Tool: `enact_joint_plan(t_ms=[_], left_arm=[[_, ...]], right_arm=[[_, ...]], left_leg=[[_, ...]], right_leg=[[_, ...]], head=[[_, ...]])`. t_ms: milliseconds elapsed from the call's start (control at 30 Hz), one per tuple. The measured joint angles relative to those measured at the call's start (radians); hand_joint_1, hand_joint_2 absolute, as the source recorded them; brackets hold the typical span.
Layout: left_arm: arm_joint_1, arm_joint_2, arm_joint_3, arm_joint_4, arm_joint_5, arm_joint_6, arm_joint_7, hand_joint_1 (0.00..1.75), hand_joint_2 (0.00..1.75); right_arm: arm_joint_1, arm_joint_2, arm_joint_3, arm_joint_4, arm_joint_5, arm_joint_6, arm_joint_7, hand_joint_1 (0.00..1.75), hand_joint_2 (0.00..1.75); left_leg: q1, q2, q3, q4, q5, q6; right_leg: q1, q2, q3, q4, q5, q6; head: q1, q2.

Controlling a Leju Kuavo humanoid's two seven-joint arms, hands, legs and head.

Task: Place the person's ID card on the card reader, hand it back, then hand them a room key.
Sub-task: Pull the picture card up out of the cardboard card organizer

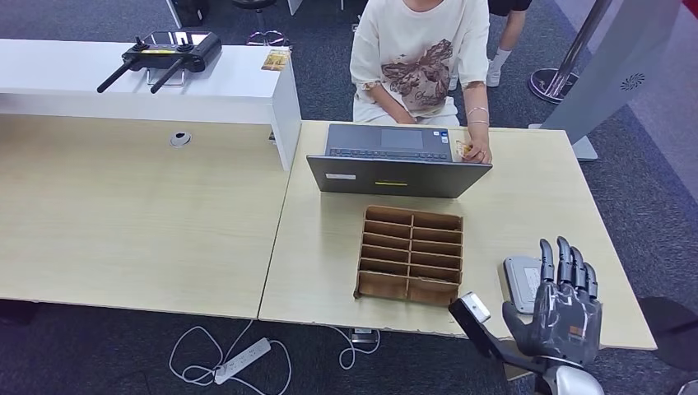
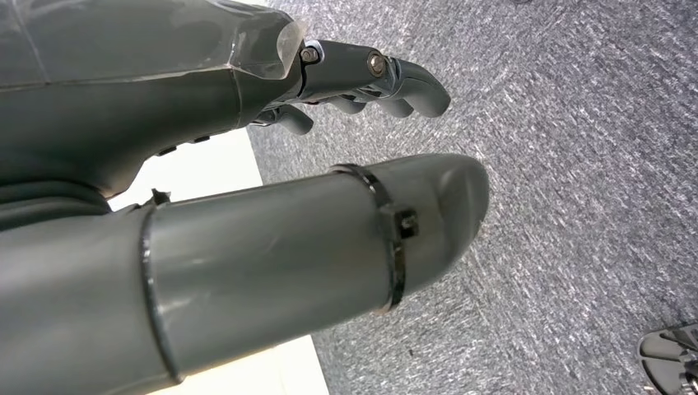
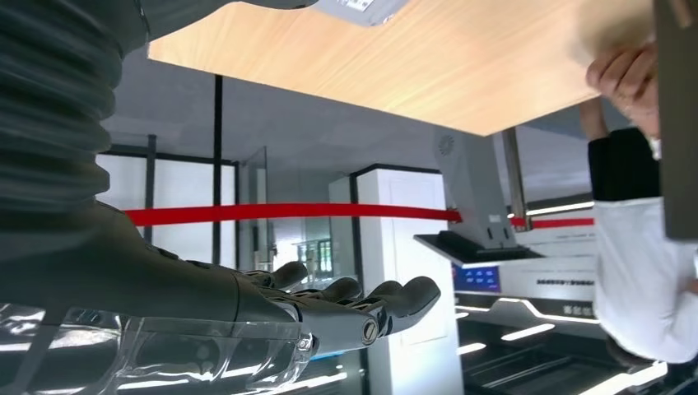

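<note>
Wood desk [image 1: 535,206] first: we see the person's hand [image 1: 476,151] holding the ID card [image 1: 463,149] beside the laptop [image 1: 395,160]. Card reader [image 1: 521,282] sits under our right hand [image 1: 566,309], fingers released, empty. Left hand [image 2: 247,164] hangs open, holding nothing. We judge collecting the card comes next.

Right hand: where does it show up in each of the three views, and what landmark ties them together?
Head view: right hand, open, raised at lower right beside the card reader.
Left wrist view: not in it.
Right wrist view: lower left, fingers extended.
Shared landmark: the wooden table.
</note>
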Motion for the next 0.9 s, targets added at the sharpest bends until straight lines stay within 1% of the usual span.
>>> enact_joint_plan(t_ms=[267, 467, 733, 900], left_arm=[[-0.001, 0.006, 0.0, 0.0, 0.008, -0.007, -0.012, 0.0, 0.0], [-0.001, 0.009, 0.0, 0.0, 0.005, -0.013, -0.013, 0.0, 0.0], [0.0, 0.01, 0.0, 0.0, 0.011, -0.015, -0.013, 0.0, 0.0], [0.0, 0.012, 0.0, 0.0, 0.011, -0.016, -0.017, 0.0, 0.0]], right_arm=[[-0.052, -0.046, 0.106, 0.045, -0.027, 0.045, -0.022, 0.0, 1.75], [-0.093, -0.076, 0.165, 0.082, -0.042, 0.057, -0.035, 0.0, 1.75], [-0.127, -0.101, 0.204, 0.136, -0.066, 0.049, -0.039, 0.0, 1.75], [-0.138, -0.116, 0.218, 0.158, -0.104, 0.046, -0.041, 0.0, 1.75]], left_leg=[[0.0, 0.0, 0.0, 0.0, 0.0, 0.0], [0.0, 0.0, 0.0, 0.0, 0.0, 0.0], [0.0, 0.0, 0.0, 0.0, 0.0, 0.0], [0.0, 0.0, 0.0, 0.0, 0.0, 0.0]], right_leg=[[0.0, 0.0, 0.0, 0.0, 0.0, 0.0], [0.0, 0.0, 0.0, 0.0, 0.0, 0.0], [0.0, 0.0, 0.0, 0.0, 0.0, 0.0], [0.0, 0.0, 0.0, 0.0, 0.0, 0.0]], head=[[0.0, 0.0], [0.0, 0.0], [0.0, 0.0], [0.0, 0.0]])
